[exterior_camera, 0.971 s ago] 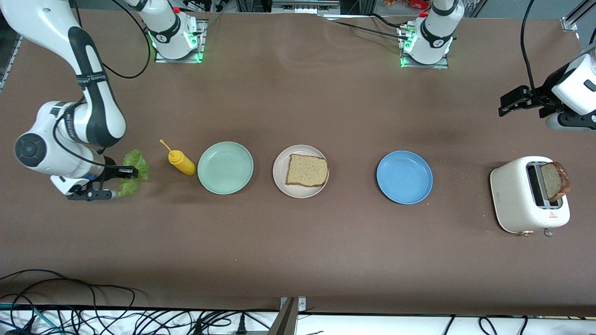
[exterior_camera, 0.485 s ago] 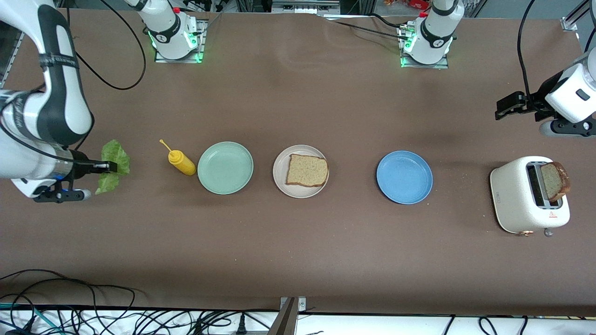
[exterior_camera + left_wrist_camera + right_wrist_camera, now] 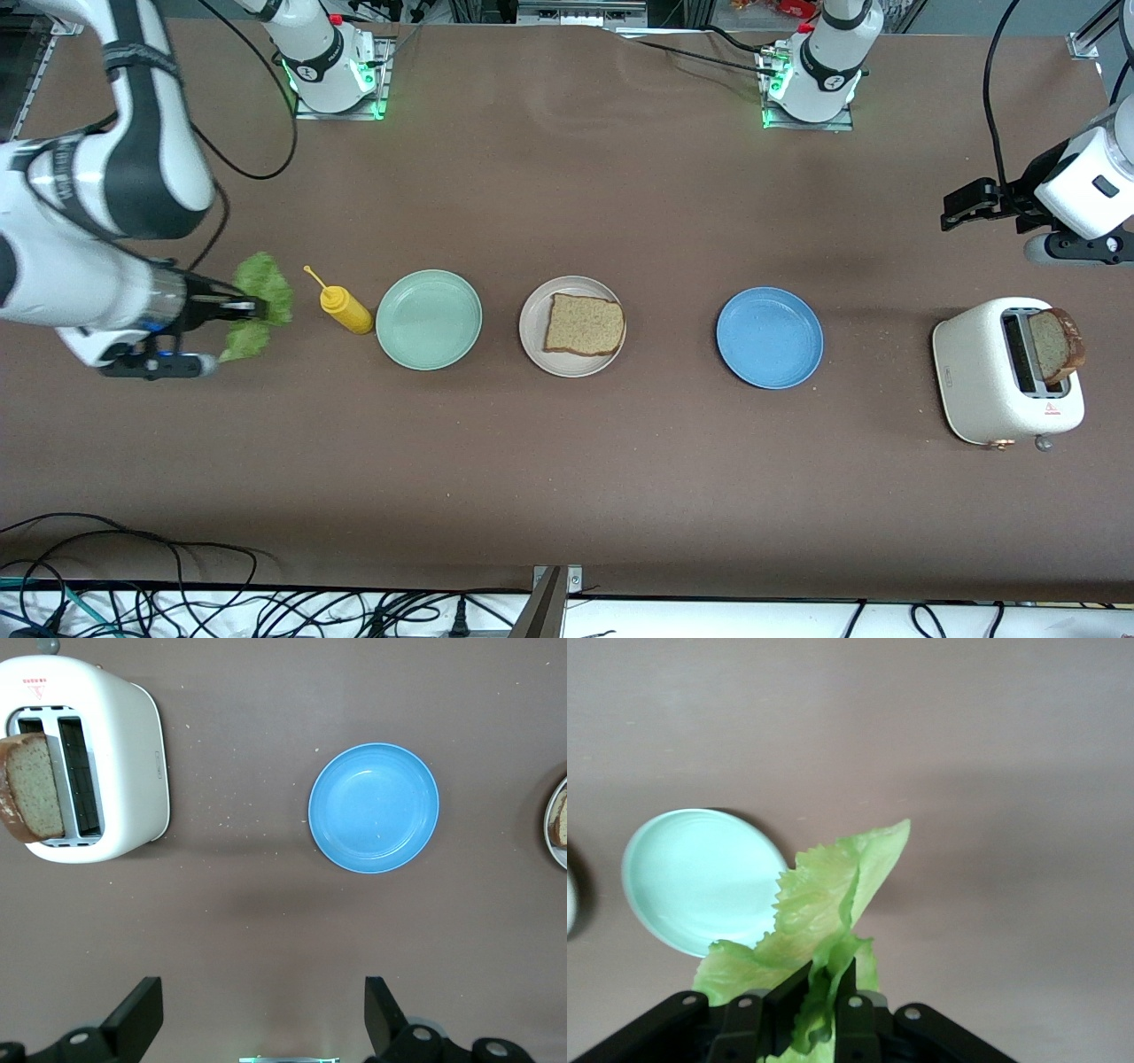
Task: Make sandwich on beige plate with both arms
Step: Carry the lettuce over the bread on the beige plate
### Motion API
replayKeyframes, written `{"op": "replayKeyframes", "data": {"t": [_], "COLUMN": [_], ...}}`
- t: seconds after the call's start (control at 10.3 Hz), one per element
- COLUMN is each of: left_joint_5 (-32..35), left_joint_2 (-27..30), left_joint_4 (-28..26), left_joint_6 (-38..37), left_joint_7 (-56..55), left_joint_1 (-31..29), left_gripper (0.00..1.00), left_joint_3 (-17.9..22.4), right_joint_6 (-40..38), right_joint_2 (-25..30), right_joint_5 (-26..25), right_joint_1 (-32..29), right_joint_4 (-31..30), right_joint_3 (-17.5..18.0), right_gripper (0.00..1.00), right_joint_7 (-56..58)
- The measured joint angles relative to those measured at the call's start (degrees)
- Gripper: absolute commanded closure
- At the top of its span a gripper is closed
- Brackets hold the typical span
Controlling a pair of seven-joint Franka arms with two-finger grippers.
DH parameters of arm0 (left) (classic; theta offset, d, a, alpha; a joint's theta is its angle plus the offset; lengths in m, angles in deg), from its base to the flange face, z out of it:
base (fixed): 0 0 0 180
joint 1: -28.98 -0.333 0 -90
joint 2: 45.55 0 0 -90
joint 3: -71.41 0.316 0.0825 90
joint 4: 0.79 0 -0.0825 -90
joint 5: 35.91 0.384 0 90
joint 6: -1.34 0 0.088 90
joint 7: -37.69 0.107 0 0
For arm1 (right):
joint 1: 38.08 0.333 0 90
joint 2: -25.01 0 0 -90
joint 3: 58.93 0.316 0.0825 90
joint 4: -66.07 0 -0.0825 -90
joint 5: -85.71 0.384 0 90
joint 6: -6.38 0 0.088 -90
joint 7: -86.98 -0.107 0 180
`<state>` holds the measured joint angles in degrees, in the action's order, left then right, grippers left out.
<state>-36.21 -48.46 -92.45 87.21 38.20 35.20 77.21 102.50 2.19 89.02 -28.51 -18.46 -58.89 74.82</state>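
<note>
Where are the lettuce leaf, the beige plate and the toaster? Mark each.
lettuce leaf [image 3: 262, 292], front view, upper ruffled part.
beige plate [image 3: 532, 330], front view, bare rim beside the bread.
toaster [image 3: 973, 372], front view, white side wall.

Matt brown tabletop [image 3: 567, 461], glossy white plastic toaster [image 3: 974, 372], ruffled lettuce [image 3: 257, 306], matt plates

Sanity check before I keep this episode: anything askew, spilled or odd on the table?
Two small things. The bread slice in the toaster leans toward the left arm's end of the table instead of standing upright in its slot. Pale crumbs dot the table beside the toaster. Plates and the yellow bottle look orderly.
</note>
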Motion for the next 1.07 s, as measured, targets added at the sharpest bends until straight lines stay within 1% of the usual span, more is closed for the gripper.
{"op": "replayKeyframes", "data": {"t": [0.1,0.19,0.39,0.68,0.87,1.07], "left_joint_5": [0.0,0.0,0.0,0.0,0.0,0.0], "left_joint_2": [0.0,0.0,0.0,-0.3,-0.4,-0.5], "left_joint_4": [0.0,0.0,0.0,0.0,0.0,0.0], "left_joint_6": [0.0,0.0,0.0,0.0,0.0,0.0], "left_joint_7": [0.0,0.0,0.0,0.0,0.0,0.0], "left_joint_1": [0.0,0.0,0.0,0.0,0.0,0.0], "left_gripper": [0.0,0.0,0.0,0.0,0.0,0.0], "left_joint_3": [0.0,0.0,0.1,0.0,0.1,0.1], "right_joint_6": [0.6,2.0,6.3,16.9,24.8,29.1], "right_joint_2": [-0.2,-0.7,-2.6,-7.8,-11.6,-15.7], "right_joint_5": [0.0,0.0,0.0,1.1,2.4,2.5], "right_joint_1": [2.0,4.1,8.7,16.5,21.2,25.3], "right_joint_4": [0.1,0.2,0.2,0.3,0.3,0.3], "right_joint_3": [1.6,2.4,2.8,3.0,3.2,3.2], "right_gripper": [1.0,1.0,1.0,1.0,1.0,1.0], "right_joint_7": [-5.6,-10.4,-20.0,-38.2,-47.6,-56.1]}}
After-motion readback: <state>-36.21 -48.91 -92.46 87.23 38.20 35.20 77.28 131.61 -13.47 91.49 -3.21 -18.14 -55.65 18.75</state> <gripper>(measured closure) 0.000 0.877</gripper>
